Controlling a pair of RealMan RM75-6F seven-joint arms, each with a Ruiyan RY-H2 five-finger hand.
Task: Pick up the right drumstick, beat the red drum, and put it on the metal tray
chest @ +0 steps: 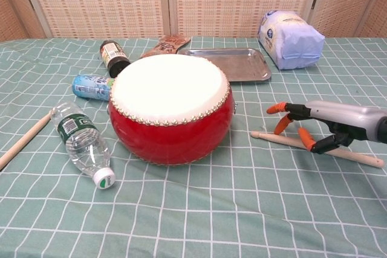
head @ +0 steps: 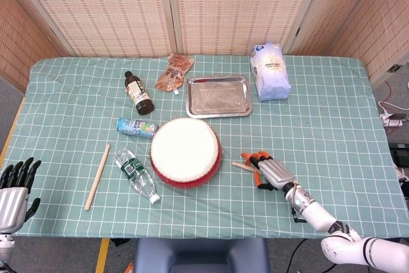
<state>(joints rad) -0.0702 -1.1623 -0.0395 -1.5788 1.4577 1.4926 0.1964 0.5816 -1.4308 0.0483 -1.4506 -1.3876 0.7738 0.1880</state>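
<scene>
Bench (head: 332,107): a flat top that is wearing a teal cloth with a white grid, lightly wrinkled.

Red drum (head: 186,152): round and barrel-sided, glossy red shell, cream skin on top, a ring of small pale studs at the rim. It is sitting at the centre of the clock.

Right drumstick (chest: 357,156): a slim, pale wooden rod with a small rounded tip. It is lying flat on the cloth at 3 o'clock of the drum, tip pointing toward the shell.

My right hand (head: 270,172): grey metal palm, dark fingers with orange tips. I am arching it over the middle of the stick, fingers curled down on both sides; I cannot tell whether they are gripping the wood yet.

My left hand (head: 14,187): black and grey, fingers spread and pointing up, holding nothing, at 8 o'clock by the bench edge.

Metal tray (head: 218,96): rectangular, shallow, brushed silver with a rolled rim, lying at 1 o'clock of the drum.

Second drumstick (head: 97,177): plain wood, lying at 9 o'clock.

Water bottle (head: 135,174): clear ribbed plastic with a green label, lying on its side between that stick and the drum.
</scene>
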